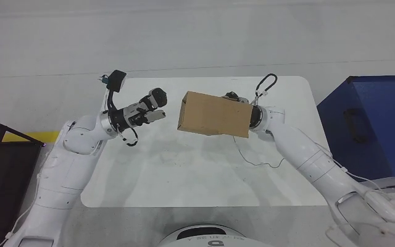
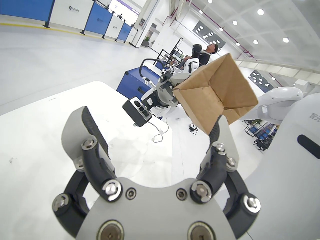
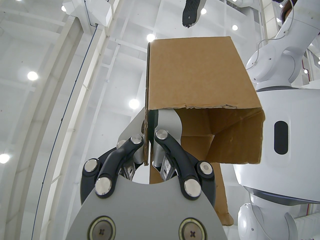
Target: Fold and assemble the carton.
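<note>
A brown cardboard carton (image 1: 213, 115) is held in the air over the white table (image 1: 185, 179), opened into a tube with its end toward the left arm. My right gripper (image 3: 149, 128) is shut on one side wall of the carton (image 3: 197, 76), one finger inside and one outside. In the left wrist view the carton (image 2: 215, 93) shows its open end and an inner flap. My left gripper (image 2: 155, 123) is open and holds nothing, a short way to the carton's left in the top view, where that left gripper (image 1: 155, 111) points at it.
A blue bin (image 1: 361, 123) stands off the table's right edge. A dark object (image 1: 12, 160) sits by the left edge of the top view. A thin cable (image 1: 259, 162) trails on the table under the right arm.
</note>
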You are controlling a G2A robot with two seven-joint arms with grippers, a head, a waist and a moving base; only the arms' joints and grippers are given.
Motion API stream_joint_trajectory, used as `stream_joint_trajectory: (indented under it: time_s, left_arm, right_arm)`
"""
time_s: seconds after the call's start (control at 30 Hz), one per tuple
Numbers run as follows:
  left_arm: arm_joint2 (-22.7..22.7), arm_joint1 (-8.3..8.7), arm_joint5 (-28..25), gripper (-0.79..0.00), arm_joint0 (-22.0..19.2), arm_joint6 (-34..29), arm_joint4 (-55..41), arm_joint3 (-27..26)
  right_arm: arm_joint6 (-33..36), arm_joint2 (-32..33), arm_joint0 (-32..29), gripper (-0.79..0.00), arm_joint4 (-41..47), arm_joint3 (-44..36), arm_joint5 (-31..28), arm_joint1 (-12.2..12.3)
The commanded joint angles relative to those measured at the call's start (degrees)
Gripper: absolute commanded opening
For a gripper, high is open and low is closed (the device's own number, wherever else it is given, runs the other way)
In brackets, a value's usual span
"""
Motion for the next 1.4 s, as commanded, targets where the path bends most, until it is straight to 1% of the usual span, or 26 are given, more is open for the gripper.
stream_joint_trajectory:
  time_s: [0.0, 0.1, 0.2, 0.3, 0.47, 0.53, 0.6, 0.8, 0.83, 0.87, 0.9, 0.97, 1.0, 1.07, 1.17, 1.23, 1.3, 1.33, 1.37]
  left_arm:
    - [0.71, -0.13, 0.51, 0.000, -0.24, 0.43, 1.32, -0.31]
    - [1.82, -0.37, 1.44, 0.000, -0.90, 1.15, 3.07, -0.42]
    - [1.66, -0.48, 1.62, 0.000, -1.34, 2.82, 3.61, 0.40]
    - [-0.60, -0.23, 0.66, 0.000, -0.56, 4.65, 2.98, 1.38]
    - [-7.14, 0.80, -0.44, 0.000, 2.86, 6.19, 1.40, 2.94]
    - [-9.31, 1.19, -0.12, 0.000, 4.18, 5.92, 0.74, 3.19]
    - [-9.31, 1.19, -0.12, 0.000, 4.18, 5.92, 0.74, 3.19]
    - [-9.31, 1.19, -0.12, 0.000, 4.18, 5.92, 0.74, 3.19]
    - [-9.31, 1.19, -0.12, 0.000, 4.18, 5.92, 0.74, 3.19]
    - [-9.31, 1.19, -0.12, 0.000, 4.18, 5.92, 0.74, 3.19]
    - [-9.31, 1.19, -0.12, 0.000, 4.18, 5.92, 0.74, 3.19]
    - [-9.31, 1.19, -0.12, 0.000, 4.18, 5.92, 0.74, 3.19]
    - [-9.31, 1.19, -0.12, 0.000, 4.18, 5.92, 0.74, 3.19]
    - [-9.31, 1.19, -0.12, 0.000, 4.18, 5.92, 0.74, 3.19]
    - [-9.31, 1.19, -0.12, 0.000, 4.18, 5.92, 0.74, 3.19]
    - [-9.31, 1.19, -0.12, 0.000, 4.18, 5.92, 0.74, 3.19]
    - [-9.31, 1.19, -0.12, 0.000, 4.18, 5.92, 0.74, 3.19]
    - [-9.31, 1.19, -0.12, 0.000, 4.18, 5.92, 0.74, 3.19]
    - [-9.31, 1.19, -0.12, 0.000, 4.18, 5.92, 0.74, 3.19]
  right_arm:
    - [-0.94, 0.08, -0.49, -0.785, 0.21, -0.54, -0.24, -0.07]
    - [-3.43, 0.65, -1.15, -0.785, 0.31, -1.73, 0.65, -0.25]
    - [-5.88, 1.32, -1.26, -0.785, -0.31, -1.50, 2.14, -0.35]
    - [-7.67, 2.68, -1.59, -0.785, -0.79, -0.09, 3.63, -0.20]
    - [-14.04, 6.22, -3.30, -0.785, -3.07, 3.70, 3.66, 0.77]
    - [-17.95, 8.50, -4.78, -0.785, -3.32, 4.95, 2.29, 1.41]
    - [-23.82, 10.43, -6.68, -0.785, -2.71, 5.12, 0.19, 1.95]
    - [-23.82, 10.43, -6.68, -0.785, -2.71, 5.12, 0.19, 1.95]
    - [-23.82, 10.43, -6.68, -0.748, -2.71, 5.12, 0.19, 1.95]
    - [-23.82, 10.43, -6.68, -0.748, -2.71, 5.12, 0.19, 1.95]
    - [-23.82, 10.43, -6.68, -0.785, -2.71, 5.12, 0.19, 1.95]
    - [-28.51, 10.53, -6.97, -0.785, -4.00, 4.71, -3.37, 1.74]
    - [-31.20, 10.67, -6.80, -0.785, -3.67, 4.33, -3.85, 1.61]
    - [-36.54, 11.67, -6.79, -0.785, -2.05, 4.89, -3.04, 1.65]
    - [-45.55, 15.11, -7.79, -0.785, -0.55, 3.05, -3.14, 2.43]
    - [-52.20, 18.81, -9.43, -0.785, 0.25, -0.25, -3.91, 3.38]
    - [-60.37, 23.31, -12.06, -0.785, 1.00, -5.32, -4.34, 4.57]
    - [-64.85, 25.55, -13.81, -0.785, 1.37, -8.47, -4.54, 5.16]
    - [-70.78, 27.66, -15.70, -0.785, 1.89, -11.48, -4.86, 5.72]
